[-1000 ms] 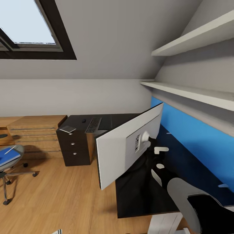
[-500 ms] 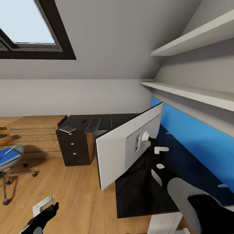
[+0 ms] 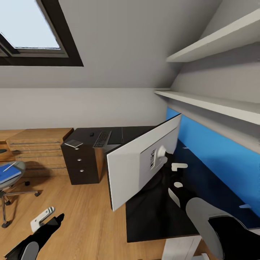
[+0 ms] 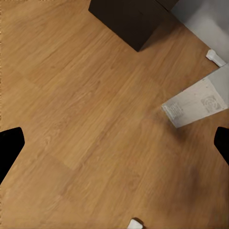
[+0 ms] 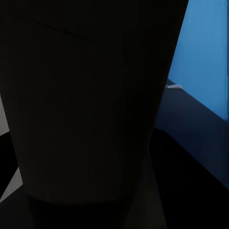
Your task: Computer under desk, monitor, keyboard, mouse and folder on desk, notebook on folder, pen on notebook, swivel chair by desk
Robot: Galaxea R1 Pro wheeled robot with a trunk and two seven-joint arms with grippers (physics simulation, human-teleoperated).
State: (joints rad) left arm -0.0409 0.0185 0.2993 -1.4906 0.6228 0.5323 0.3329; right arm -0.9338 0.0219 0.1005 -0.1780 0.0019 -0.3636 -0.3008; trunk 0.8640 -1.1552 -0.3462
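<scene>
Monitor point(image 3: 144, 162) tilts over the tabletop point(image 3: 155, 216) at 10 o'clock from the right gripper point(image 3: 173, 177), long axis running 7-to-1, right fingers' state unclear; left gripper point(image 3: 45, 218) is farther, low, fingers apart.

head high over desk point(image 3: 155, 213); wrists close.

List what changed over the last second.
The left gripper has risen into the head view's lower left, above the wood floor. The camera shifted slightly. The monitor stays tilted over the desk at the right arm; keyboard and swivel chair unmoved.
</scene>
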